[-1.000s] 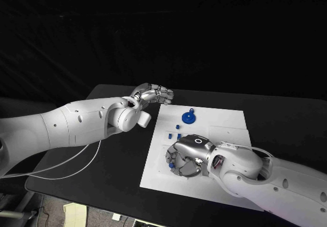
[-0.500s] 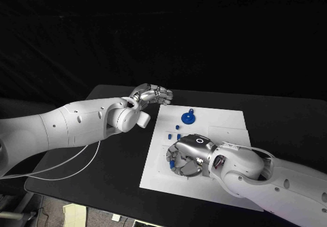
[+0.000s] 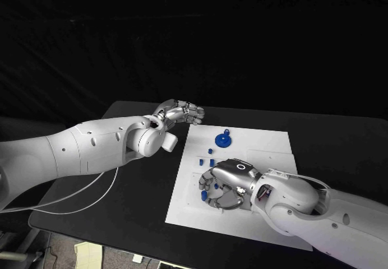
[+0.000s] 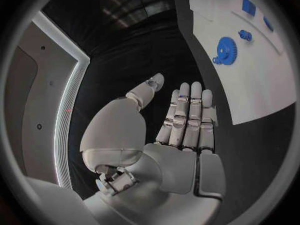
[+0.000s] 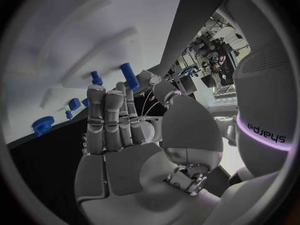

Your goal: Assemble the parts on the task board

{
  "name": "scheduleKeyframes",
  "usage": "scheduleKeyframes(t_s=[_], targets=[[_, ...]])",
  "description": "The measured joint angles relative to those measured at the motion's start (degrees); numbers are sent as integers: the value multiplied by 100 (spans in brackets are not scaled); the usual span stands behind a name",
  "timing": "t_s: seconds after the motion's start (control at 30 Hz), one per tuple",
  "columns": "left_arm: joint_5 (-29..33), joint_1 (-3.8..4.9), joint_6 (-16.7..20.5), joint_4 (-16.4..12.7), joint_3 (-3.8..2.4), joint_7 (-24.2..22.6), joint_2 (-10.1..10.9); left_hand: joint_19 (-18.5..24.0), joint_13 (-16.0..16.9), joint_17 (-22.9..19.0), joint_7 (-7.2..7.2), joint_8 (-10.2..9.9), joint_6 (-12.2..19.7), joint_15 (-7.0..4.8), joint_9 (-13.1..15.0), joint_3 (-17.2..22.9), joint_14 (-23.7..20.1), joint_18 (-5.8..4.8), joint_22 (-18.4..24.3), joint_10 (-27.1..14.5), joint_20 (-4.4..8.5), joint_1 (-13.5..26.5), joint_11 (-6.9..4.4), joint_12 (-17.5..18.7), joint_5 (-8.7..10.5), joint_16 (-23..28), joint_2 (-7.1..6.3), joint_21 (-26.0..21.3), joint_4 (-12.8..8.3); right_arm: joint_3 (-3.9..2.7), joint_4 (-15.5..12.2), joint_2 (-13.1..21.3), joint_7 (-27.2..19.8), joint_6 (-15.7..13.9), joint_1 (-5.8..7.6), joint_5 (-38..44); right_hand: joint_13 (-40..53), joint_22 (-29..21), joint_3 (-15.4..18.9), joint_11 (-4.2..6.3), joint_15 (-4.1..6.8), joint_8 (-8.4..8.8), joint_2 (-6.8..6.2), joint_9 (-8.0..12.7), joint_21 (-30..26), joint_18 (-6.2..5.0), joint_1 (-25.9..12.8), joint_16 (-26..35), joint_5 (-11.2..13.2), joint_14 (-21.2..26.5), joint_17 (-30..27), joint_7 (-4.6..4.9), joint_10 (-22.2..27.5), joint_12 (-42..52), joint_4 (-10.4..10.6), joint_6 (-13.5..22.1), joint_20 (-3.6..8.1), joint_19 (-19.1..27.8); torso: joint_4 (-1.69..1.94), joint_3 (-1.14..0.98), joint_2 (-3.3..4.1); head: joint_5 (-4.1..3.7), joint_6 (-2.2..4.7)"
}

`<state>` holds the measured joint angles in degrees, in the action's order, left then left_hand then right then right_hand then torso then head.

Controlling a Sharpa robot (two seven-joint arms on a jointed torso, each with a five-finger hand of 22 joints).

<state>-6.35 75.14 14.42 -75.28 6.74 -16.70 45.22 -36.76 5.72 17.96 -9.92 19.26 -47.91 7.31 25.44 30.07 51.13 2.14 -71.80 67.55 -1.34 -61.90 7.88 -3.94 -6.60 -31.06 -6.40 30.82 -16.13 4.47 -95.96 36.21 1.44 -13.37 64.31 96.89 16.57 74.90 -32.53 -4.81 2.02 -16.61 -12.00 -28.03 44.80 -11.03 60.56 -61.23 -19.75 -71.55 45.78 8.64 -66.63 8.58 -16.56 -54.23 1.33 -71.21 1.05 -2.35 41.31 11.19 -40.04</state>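
Right hand (image 3: 226, 188) sits low over the centre-left of the task board (image 3: 259, 140), fingers curled down over the board. A small blue cylindrical peg (image 3: 204, 195) shows at its fingertips, left of the hand. Can't tell whether it's pinched or just lying there. In the right wrist view the fingers (image 5: 109, 120) lie straight and side by side, nothing visible between them and the palm.

Left hand (image 3: 182, 112) hovers off the board's upper-left corner, over the black table (image 3: 129, 190). It is open, fingers straight and close together, holding nothing.

Other parts: blue gear (image 3: 224, 138) in the board's upper middle, lying flat; small blue pegs (image 3: 211, 150) just below it, and further small pieces (image 3: 199, 161) between gear and right hand.

Risks, my read:
- Peg sits close to the board's left edge; a loose grip or a finger nudge could push it onto the table.
- Palm hides the target spot from the head camera, so misalignment goes unnoticed.
- Curled fingers near the standing pegs could tip them.

No containers here; the board's raised outlines hold small blue pegs.
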Motion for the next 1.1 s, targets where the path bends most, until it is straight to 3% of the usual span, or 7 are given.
scheduleKeyframes(t_s=[0.1,0.17,0.33,0.53,0.8,0.93,1.1], targets=[[-1,0,-1,3,0,1,2,0,0,0,0,0,0,0,0,0,0,0,0,0,0,0,0,0,0,0,0,0,0,-16,-78,96,-43,-116,-2,-80,-119,0,208,-107,-110,172,-257,64,0,1,-121,-12,0,42,16,107,366,-198,1,282,10,33,0,2,0,-6,10],[-1,0,-2,9,0,1,2,0,0,-1,0,0,0,0,0,0,0,0,0,0,0,0,0,0,0,0,0,0,0,-64,-132,168,-75,-201,-5,-161,-171,0,278,-154,-145,199,-256,85,1,1,-120,-41,0,65,27,151,441,-221,5,354,18,57,0,2,0,-15,25],[-1,0,-3,51,0,1,2,0,0,5,0,0,0,0,1,0,0,0,1,0,0,0,0,0,0,0,0,0,0,-388,-249,387,-214,-517,31,-587,-227,0,314,-163,-166,199,-243,93,23,2,-107,-67,19,85,34,169,451,-221,33,372,13,74,-7,2,-2,-57,81],[-2,0,-3,124,1,-2,-23,0,1,5,0,0,0,0,1,0,0,0,0,0,0,0,0,0,0,0,0,0,0,-552,-160,702,-335,-611,389,-1405,-266,0,223,-89,-166,153,-36,93,57,3,100,-133,348,86,42,156,341,-52,9,360,26,91,-8,-3,-9,-141,171],[-2,-12,-3,220,4,-7,-71,0,1,11,0,0,0,0,1,0,0,0,-5,0,0,0,0,0,0,0,0,0,0,-585,284,1142,-254,-286,731,-2434,-16,0,318,84,4,32,157,49,113,56,-65,-156,467,54,32,52,-7,544,18,172,30,94,-21,-4,-25,-400,309],[-2,-32,-4,237,8,-7,-95,0,1,17,0,0,0,0,1,0,0,0,-4,0,0,0,0,0,0,0,0,0,0,-586,370,1340,-63,20,775,-2873,460,0,546,159,82,-1,318,-12,132,56,-229,-168,467,-12,1,5,-123,1153,28,124,45,108,-36,-1,-48,-597,360],[-2,-63,-10,247,13,-8,-103,0,2,17,0,0,0,0,2,0,0,0,-4,0,0,0,0,0,0,0,0,0,0,-582,306,1612,368,501,774,-3333,1464,0,781,268,264,-64,459,-114,229,57,-586,-296,399,-152,34,-137,-374,2447,139,60,136,-31,-53,-3,-76,-722,383]])
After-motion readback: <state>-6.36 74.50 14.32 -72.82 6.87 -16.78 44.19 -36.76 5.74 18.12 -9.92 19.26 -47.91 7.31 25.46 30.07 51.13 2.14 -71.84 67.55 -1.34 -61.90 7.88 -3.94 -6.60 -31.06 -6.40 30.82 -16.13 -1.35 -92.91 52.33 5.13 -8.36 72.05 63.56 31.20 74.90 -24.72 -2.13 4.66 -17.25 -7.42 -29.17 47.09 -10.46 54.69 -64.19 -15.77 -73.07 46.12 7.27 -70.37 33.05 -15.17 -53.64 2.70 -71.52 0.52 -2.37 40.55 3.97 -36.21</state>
